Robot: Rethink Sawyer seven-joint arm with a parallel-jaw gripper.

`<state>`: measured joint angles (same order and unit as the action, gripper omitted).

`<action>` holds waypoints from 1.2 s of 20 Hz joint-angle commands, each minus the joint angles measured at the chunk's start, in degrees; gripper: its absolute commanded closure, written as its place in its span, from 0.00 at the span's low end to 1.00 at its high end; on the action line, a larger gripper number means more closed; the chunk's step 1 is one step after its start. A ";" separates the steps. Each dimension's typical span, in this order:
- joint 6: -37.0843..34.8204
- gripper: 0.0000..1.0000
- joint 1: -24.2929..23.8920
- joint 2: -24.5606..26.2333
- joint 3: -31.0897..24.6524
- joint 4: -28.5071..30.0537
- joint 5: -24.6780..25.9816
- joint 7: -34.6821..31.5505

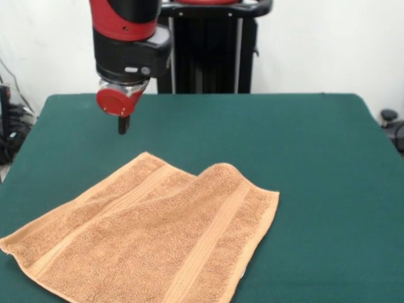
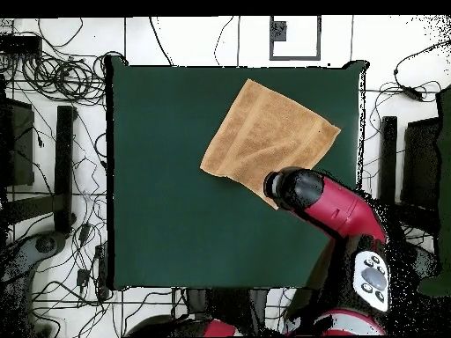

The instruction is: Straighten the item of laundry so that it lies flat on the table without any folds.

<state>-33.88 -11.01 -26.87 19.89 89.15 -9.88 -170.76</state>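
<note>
The towel (image 1: 148, 237), a light orange-tan terry cloth, lies at the near side of the table (image 1: 315, 164) in the front view, left of centre, and we see its near edge run out of the picture at the bottom. Two woven bands cross it lengthwise. It rests mostly flat, but we note a soft raised fold along its far edge, where the cloth humps up between two rounded peaks. Its left corner reaches close to the table's left edge. In the overhead view the towel (image 2: 269, 136) sits turned at an angle near the table's (image 2: 176, 194) top edge, right of the middle, one corner hidden beneath the arm.

Beyond the towel, we see the dark green top bare to the right and behind. The gripper (image 1: 124, 125) hangs above the towel's far corner, clear of the cloth, below the red and black arm (image 1: 129, 38). Only a single dark tip shows under the red wrist disc, and we cannot tell whether its fingers are apart or together. Farthest back stands the black pedestal (image 1: 211, 53) against a white wall.
</note>
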 commanded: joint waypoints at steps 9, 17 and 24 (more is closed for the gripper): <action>9.76 1.00 -0.22 8.11 -5.87 0.48 -7.08 -8.34; 9.81 1.00 -1.56 6.00 -6.76 1.58 -8.80 -7.27; 9.42 1.00 -1.40 5.64 -7.57 1.15 -10.12 -7.05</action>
<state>-26.17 -13.60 -23.21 19.89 88.77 -16.39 -170.76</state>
